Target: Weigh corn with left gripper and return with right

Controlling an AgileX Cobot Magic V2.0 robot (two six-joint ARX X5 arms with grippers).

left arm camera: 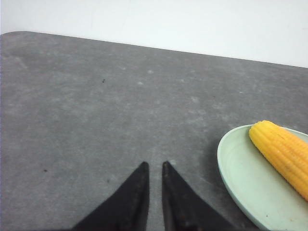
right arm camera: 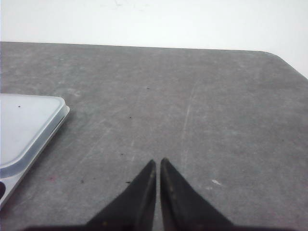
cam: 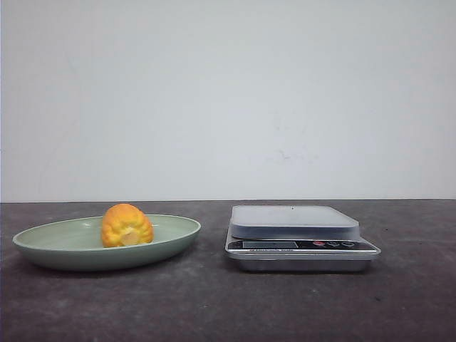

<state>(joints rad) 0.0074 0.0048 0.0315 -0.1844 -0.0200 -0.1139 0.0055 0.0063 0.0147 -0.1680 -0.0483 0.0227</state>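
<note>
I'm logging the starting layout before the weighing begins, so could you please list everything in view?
corn: one, yellow-orange, lying in the plate, left part of the table.
plate: one, pale green, shallow, left of the scale.
scale: one, silver with a grey platform, nothing on it, right of the plate.
table: one, dark grey.
left claw: one, black, nearly closed, empty, beside the plate.
right claw: one, black, closed, empty, beside the scale.

Right gripper (right arm camera: pixel 158 166): black fingers nearly together, holding nothing. Grey table (right arm camera: pixel 192 106) below. Scale (right arm camera: pixel 26 127) corner nearby, apart.
</note>
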